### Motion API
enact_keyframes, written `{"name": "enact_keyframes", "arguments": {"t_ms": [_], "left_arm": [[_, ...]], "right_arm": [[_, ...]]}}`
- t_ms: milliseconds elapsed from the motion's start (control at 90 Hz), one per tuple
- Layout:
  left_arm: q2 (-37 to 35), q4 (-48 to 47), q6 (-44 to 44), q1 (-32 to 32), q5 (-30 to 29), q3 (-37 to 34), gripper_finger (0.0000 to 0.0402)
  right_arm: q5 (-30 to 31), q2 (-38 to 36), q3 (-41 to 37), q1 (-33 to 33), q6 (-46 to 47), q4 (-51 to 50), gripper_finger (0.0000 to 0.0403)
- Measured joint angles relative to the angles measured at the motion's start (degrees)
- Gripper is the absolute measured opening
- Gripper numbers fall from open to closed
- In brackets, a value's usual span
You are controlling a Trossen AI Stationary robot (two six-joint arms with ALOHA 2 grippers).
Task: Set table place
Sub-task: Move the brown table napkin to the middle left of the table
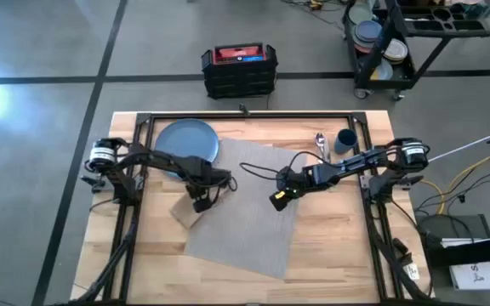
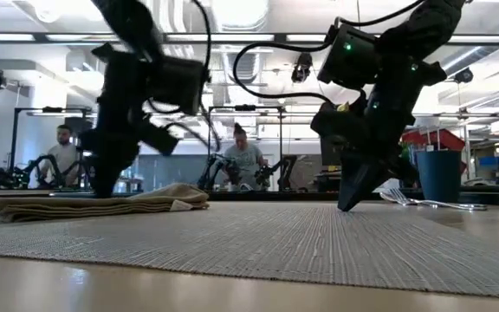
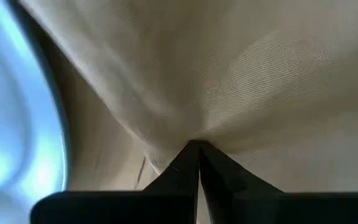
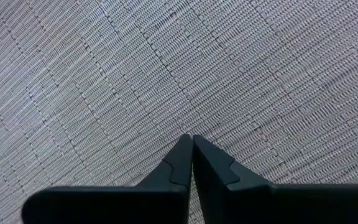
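The grey woven rectangular placemat (image 1: pixel 249 208) is laid askew; the round blue plate (image 1: pixel 185 140) sits off it at 10 o'clock. The tan folded cloth napkin (image 1: pixel 185 212) is touched by the left gripper (image 1: pixel 201 204), while the right gripper (image 1: pixel 276 200), fingers pressed together, is tipped onto the mat. The silver cutlery (image 1: pixel 321 143) and small dark-blue cup (image 1: pixel 344 140) remain unplaced at 1 o'clock on the desk (image 1: pixel 339 246).

Your left wrist camera is filled almost wholly by the tan napkin (image 3: pixel 241 81), whose cloth runs from the upper left of the frame to the lower right with soft folds crossing it. The left gripper (image 3: pixel 197 149) rises from the bottom centre of the frame, its two dark jaws pressed together into a single point whose tip meets the cloth right where a crease gathers. Along the left edge of the frame you can see the curved rim of the blue plate (image 3: pixel 17 124), with a dark shadowed band between it and the napkin.
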Motion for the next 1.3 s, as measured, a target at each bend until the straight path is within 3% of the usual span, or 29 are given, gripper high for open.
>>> {"name": "enact_keyframes", "arguments": {"t_ms": [356,600,689,778,933,1089,1300], "left_arm": [[-4.94,-8.18,-8.67,-3.33,12.59,-3.52,0.0],[-12.96,-9.03,-17.46,-7.59,26.41,-6.54,0.0],[-17.14,-8.04,-18.93,-9.53,22.66,-6.55,0.0],[-20.9,-4.96,-18.99,-9.87,14.94,-6.55,0.0],[-24.22,5.8,-13.17,-9.68,2.14,-7.2,0.0],[-21.77,14.1,-5.36,-8.33,0.26,-9.75,0.0],[-15.02,13.93,-1.79,-6.51,-3.3,-12.79,0.0]], "right_arm": [[-0.44,-0.02,0.0,0.0,-0.55,-0.1,0.0],[-0.85,-0.04,0.0,0.03,-0.85,-0.25,0.0],[-0.93,-0.29,0.0,0.13,-0.79,-0.22,0.0],[-1.0,-0.99,0.0,0.3,-1.11,1.35,0.0],[-5.52,-2.35,0.02,0.74,-3.47,11.83,0.0],[-6.8,-2.71,0.72,1.23,-3.4,18.24,0.0],[-6.51,-2.47,0.98,1.4,-3.39,17.61,0.0]]}}
